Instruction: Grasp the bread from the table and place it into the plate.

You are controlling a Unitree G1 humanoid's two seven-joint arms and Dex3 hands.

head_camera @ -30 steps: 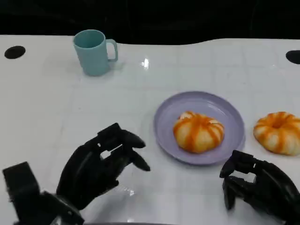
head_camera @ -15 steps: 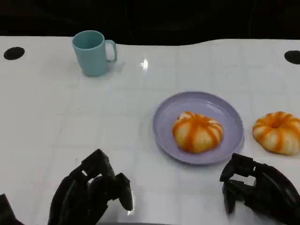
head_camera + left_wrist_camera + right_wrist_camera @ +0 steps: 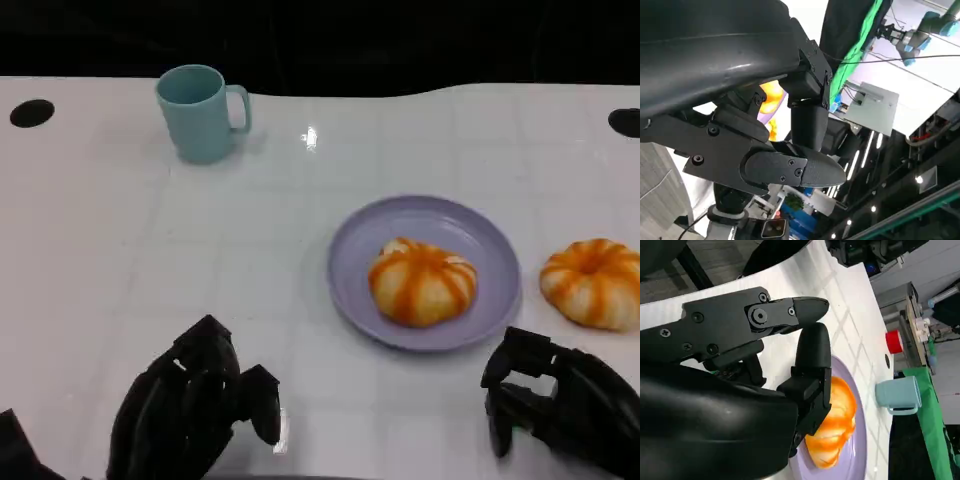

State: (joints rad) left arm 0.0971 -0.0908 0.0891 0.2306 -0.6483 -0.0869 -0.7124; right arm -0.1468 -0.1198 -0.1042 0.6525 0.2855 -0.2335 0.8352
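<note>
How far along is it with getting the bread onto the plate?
Done: one bread already lies in the purple plate. In hand: nothing; the left robot hand and right robot hand both sit empty near the table's front edge. Left: a second bread lies on the table, right of the plate, if it also belongs there.

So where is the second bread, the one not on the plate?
In the head view the bread lies on the white table, just right of the purple plate, beyond the right hand.
</note>
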